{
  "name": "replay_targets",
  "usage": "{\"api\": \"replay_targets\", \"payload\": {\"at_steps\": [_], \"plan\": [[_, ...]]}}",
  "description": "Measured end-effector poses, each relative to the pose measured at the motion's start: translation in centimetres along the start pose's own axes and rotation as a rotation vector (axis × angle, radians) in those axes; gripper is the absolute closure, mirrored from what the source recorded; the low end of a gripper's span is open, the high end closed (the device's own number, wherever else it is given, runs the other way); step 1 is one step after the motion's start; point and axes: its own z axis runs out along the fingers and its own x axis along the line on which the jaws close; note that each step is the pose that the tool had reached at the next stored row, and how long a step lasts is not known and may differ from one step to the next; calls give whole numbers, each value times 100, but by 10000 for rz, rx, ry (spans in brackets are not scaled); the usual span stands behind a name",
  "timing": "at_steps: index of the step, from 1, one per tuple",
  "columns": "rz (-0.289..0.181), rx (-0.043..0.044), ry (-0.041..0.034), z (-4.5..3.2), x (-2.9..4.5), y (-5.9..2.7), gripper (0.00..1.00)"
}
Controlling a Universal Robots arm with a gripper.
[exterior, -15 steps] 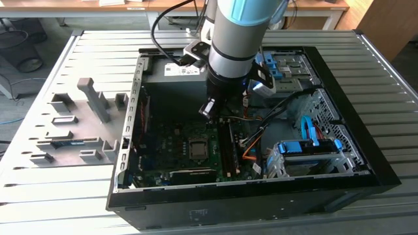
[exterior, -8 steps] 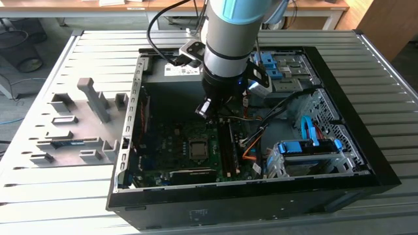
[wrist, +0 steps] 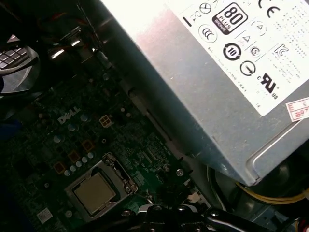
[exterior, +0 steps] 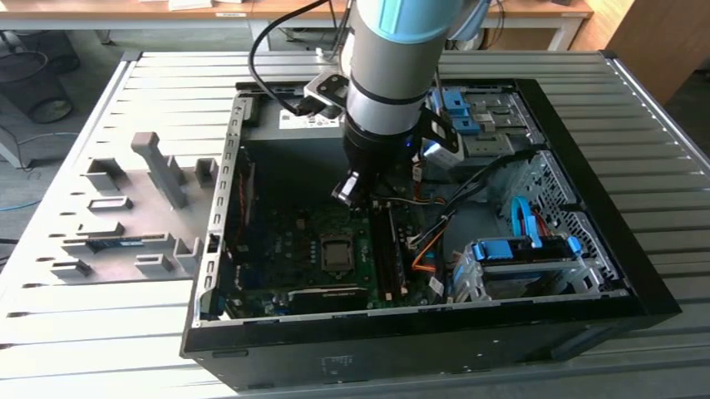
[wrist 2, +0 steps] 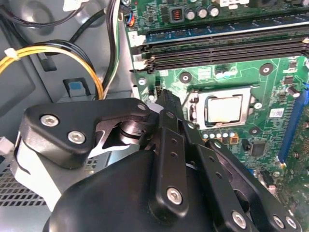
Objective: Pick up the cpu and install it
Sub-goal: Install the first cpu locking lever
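above the motherboard (wrist 2: 270, 92), the pincer (wrist 2: 166, 99) (shut, empty) hangs beside the socketed cpu (wrist 2: 223, 108).

arm (exterior: 383, 75) reaches straight down, its jaws closed together and empty.

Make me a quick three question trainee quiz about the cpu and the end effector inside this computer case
1. True or false: the cpu lies in the socket frame on the motherboard.
2. The end effector holds: A) the cpu, B) a memory stick, C) nothing visible.
3. What colour are the wires looping beside the board in the second wrist view?

Key: 1 true; 2 C; 3 yellow.
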Motion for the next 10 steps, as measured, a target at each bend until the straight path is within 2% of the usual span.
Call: {"api": "replay_targets", "payload": {"at_steps": [10], "plan": [[-7, 31, -23, -18, 104, -44, 90]]}}
